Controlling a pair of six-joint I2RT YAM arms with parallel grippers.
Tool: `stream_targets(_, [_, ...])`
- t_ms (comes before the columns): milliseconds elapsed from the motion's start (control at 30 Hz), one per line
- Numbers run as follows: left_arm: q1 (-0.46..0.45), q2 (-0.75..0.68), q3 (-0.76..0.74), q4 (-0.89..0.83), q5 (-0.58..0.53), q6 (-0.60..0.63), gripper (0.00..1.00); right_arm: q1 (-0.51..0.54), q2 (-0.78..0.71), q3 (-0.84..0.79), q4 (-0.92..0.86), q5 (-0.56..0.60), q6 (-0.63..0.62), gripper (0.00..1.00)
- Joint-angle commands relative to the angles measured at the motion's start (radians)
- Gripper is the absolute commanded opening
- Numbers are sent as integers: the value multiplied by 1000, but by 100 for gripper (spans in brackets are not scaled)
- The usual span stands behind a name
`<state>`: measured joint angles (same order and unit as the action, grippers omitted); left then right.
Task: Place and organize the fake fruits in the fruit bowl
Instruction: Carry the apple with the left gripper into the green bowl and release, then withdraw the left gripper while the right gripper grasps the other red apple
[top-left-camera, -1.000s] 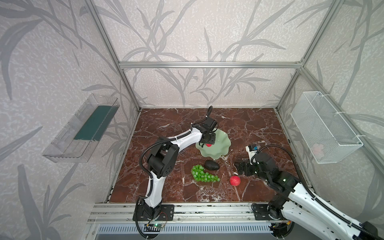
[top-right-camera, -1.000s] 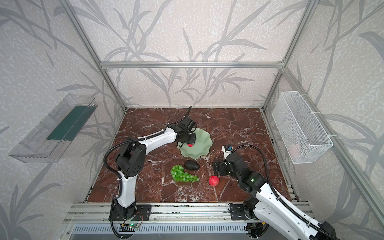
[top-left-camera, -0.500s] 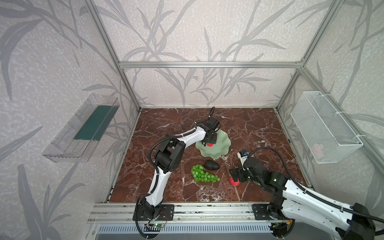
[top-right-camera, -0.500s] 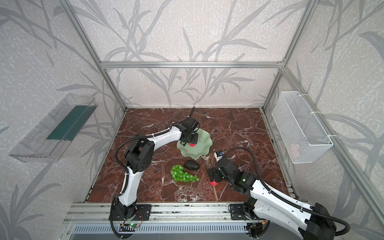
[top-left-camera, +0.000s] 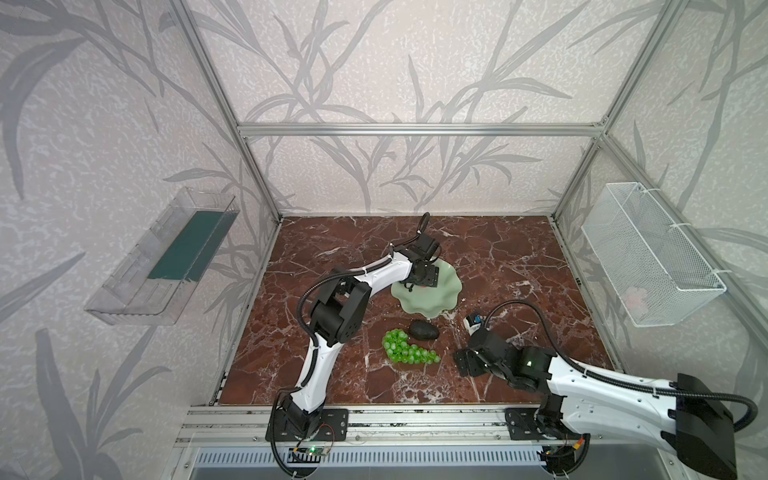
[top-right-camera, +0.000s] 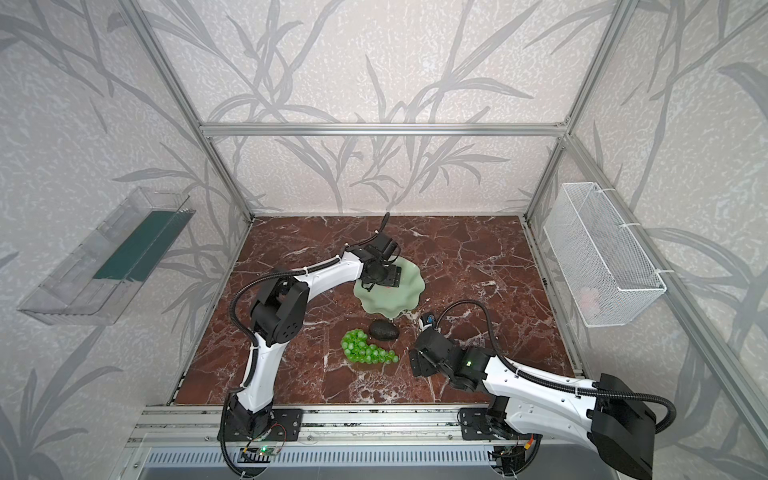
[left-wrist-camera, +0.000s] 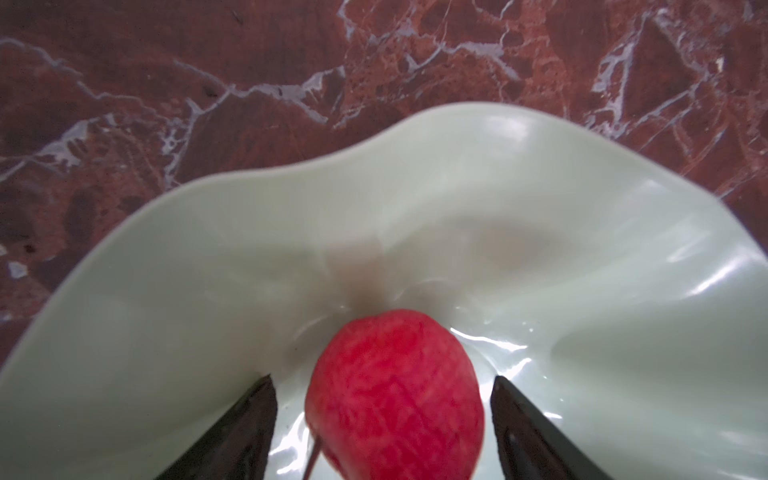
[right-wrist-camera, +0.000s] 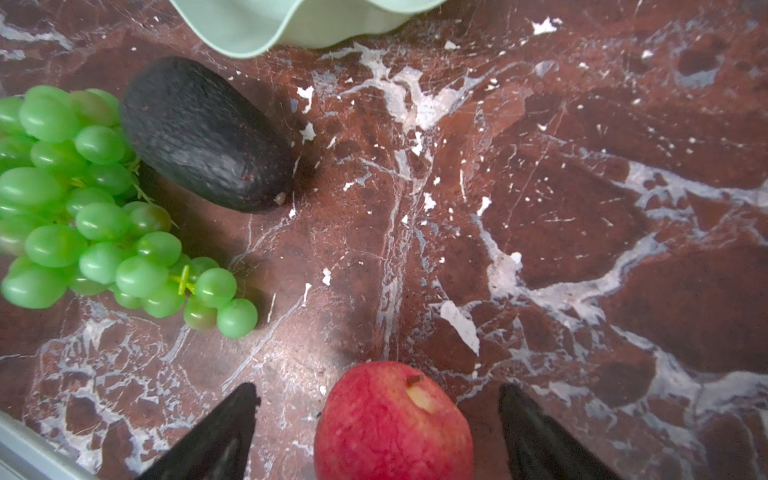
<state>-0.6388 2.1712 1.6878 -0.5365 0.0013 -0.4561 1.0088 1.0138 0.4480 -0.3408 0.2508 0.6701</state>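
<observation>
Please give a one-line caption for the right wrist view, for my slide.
Open right gripper straddling a red apple on the marble table, green grapes, an avocado and the fruit bowl nearby.

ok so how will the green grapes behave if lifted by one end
The grapes would probably sag: many separate beads on thin stems. Their glossy skins look slippery, so a pinch on one bead may slip. Lying flat and lumpy, the bunch seems unlikely to roll.
</observation>
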Motion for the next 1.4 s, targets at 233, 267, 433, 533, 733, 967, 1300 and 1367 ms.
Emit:
stream_targets(233, [19,-451,-243,163,-125,-13,88,47,34,-37,46,44,107,79])
stream_targets(267, [20,-514,-296,208,-143,-12,89,48,35,-40,50,45,112,78])
stream_targets(433, [29,-800,-549,319,-251,-10,93,51,45,-52,63,48,122,67])
stream_targets(533, [34,-968,-701,352,-316,-11,94,54,48,-49,62,56,113,57])
stream_targets(733, [50,-1301,-980,329,-446,-45,98,63,0,4,22,95,54,40])
stream_targets(967, [60,-1659,-1178,200,-528,-82,100,60,-60,139,11,203,-116,40])
stream_targets(1300, [61,-1868,-1206,96,-542,-70,100,-201,223,416,189,5,-364,41])
stream_targets(1367, [61,-1864,-1201,86,-522,-71,100,-238,314,479,199,-24,-398,41])
